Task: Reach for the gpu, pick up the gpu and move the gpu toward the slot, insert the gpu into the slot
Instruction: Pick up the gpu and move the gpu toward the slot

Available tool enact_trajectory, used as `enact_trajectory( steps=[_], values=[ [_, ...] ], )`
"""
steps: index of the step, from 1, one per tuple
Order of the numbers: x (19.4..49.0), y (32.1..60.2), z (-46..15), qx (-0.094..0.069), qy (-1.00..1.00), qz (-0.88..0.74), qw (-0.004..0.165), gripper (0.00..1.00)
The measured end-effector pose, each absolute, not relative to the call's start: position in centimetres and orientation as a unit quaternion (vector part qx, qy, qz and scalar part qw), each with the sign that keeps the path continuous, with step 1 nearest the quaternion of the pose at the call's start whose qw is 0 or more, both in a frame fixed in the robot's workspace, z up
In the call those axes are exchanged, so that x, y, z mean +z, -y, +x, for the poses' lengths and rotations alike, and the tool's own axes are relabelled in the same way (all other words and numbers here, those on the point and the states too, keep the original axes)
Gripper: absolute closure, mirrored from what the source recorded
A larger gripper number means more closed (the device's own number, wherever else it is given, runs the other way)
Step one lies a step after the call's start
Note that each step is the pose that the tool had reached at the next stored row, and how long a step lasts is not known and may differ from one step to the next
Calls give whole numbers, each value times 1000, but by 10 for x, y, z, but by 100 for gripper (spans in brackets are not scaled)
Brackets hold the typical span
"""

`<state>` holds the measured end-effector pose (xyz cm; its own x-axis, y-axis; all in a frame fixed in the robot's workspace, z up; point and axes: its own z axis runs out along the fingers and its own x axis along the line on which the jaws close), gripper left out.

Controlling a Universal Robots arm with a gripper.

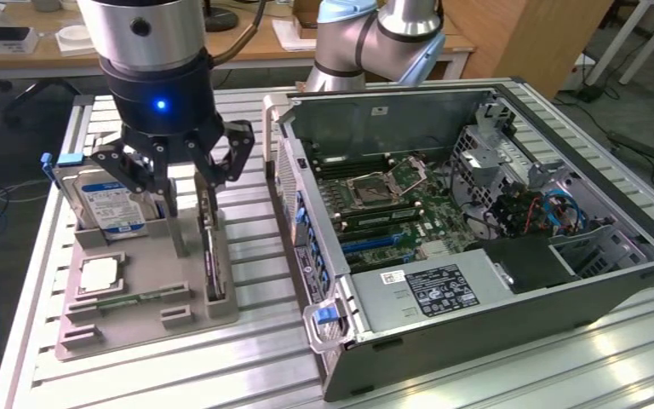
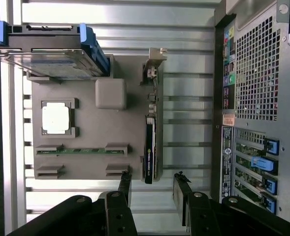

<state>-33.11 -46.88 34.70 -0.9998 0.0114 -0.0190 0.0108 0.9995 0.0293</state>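
Two fingers spread wide: in the exterior view, your gripper (image 1: pixel 183 181) hangs open over the grey tray (image 1: pixel 134 328), near the gpu (image 1: pixel 209 247) standing on edge there, well apart from the slot (image 1: pixel 370 245) inside the open case (image 1: pixel 509 294). In the wrist view, the gpu (image 2: pixel 149 147) lines up between the parted fingertips (image 2: pixel 125 181).

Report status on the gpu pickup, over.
Gripper above the gpu, jaws open, empty. Gpu on edge in gray tray, untouched. Case wall stands between tray and slot.
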Motion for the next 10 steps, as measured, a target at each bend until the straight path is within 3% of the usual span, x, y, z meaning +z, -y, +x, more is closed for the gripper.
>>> enact_trajectory(
  steps=[10],
  values=[
    [344,470,-331,14,-1000,5,10,53]
  ],
)
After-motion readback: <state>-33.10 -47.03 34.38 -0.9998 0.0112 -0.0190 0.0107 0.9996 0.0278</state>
